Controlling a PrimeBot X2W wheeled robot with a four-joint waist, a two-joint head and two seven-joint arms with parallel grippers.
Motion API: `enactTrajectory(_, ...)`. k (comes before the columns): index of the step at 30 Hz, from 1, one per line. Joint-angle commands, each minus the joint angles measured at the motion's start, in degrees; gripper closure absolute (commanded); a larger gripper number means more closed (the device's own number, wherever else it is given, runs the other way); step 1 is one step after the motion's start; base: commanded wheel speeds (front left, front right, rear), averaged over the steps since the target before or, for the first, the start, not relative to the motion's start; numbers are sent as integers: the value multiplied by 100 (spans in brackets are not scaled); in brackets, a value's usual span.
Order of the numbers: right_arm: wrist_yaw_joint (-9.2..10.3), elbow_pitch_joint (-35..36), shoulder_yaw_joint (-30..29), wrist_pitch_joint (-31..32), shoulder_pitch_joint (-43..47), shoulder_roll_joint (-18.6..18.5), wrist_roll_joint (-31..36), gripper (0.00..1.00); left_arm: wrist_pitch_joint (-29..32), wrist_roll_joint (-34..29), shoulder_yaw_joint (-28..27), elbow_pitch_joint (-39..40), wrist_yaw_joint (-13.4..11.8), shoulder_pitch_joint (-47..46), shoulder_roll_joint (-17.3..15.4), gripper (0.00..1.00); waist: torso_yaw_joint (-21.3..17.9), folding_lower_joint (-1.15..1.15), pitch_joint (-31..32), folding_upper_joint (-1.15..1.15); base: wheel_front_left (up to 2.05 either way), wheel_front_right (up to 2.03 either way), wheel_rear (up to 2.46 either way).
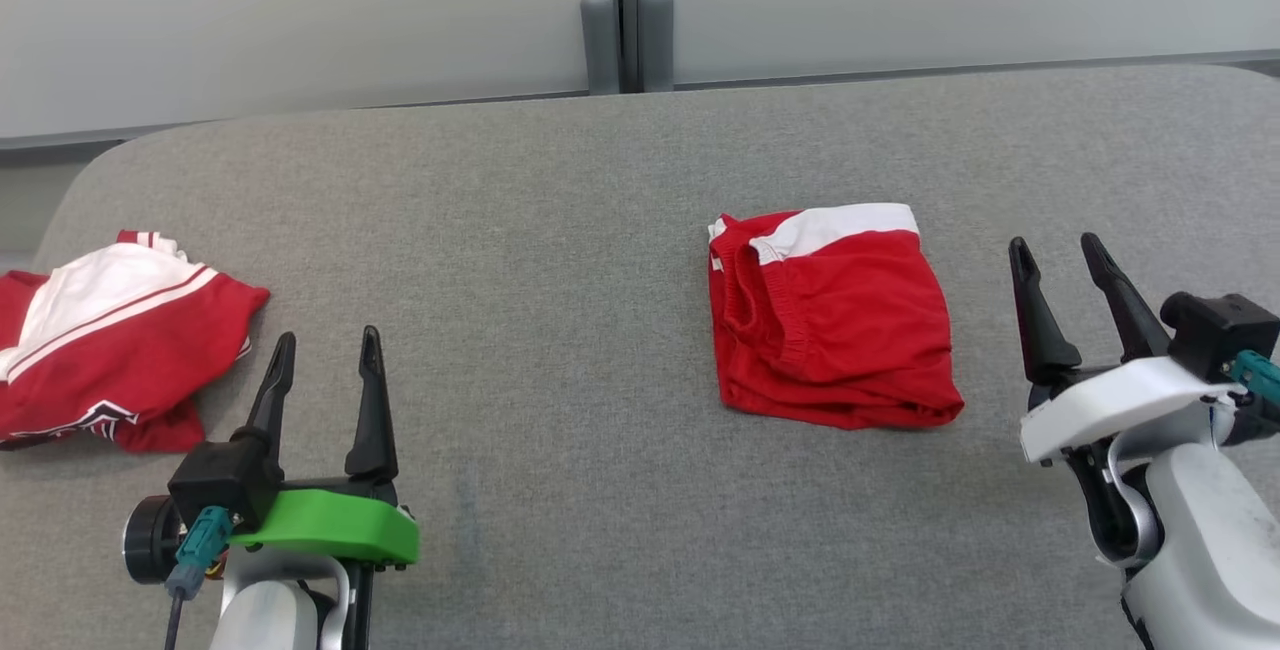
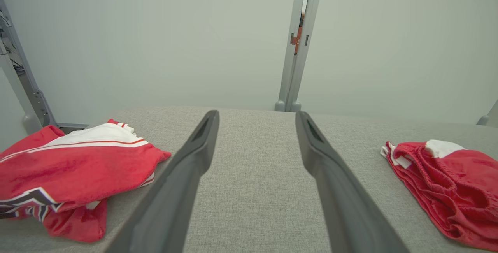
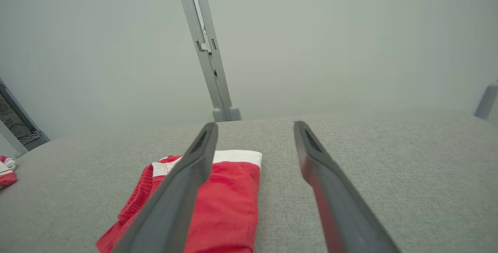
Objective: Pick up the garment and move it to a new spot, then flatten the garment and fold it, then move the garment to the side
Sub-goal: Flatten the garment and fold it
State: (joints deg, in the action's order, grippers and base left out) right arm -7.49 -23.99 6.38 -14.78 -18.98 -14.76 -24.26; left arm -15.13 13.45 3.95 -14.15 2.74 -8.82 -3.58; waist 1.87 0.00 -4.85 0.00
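Red folded shorts (image 1: 830, 320) lie just left of your right gripper (image 1: 1053, 242), nearer than your left gripper (image 1: 329, 332); both gape empty.

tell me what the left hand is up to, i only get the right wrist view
Observer: The left hand is open and holds nothing. It is over bare grey padded surface.
Operator: that scrap of red and white at my far left, what is it
Observer: A crumpled red and white jersey, not folded, lying to the left of the left hand.
Operator: am i touching the red thing in front of me
Observer: No. In the head view the right hand is open and off to the right of the folded red shorts, with bare surface between them.
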Motion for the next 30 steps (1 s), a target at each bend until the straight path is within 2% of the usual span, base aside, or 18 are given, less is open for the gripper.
enactTrajectory(1, -1, 139, -47, -37, 179, 18, 15, 0, 0, -42, -41, 28, -20, 71, -55, 0, -119, 0, 99, 0, 0, 0, 0)
enactTrajectory(13, -1, 1496, -316, -39, 1377, 396, 379, 0, 0, -72, -201, 58, 5, 250, -76, 0, -229, 0, 289, 0, 0, 0, 0)
enactTrajectory(30, -1, 2156, -676, 234, 2005, 777, 820, 0, 32, -192, -180, 77, -39, 495, -245, 0, 13, 0, 434, 0, 0, 0, 0)
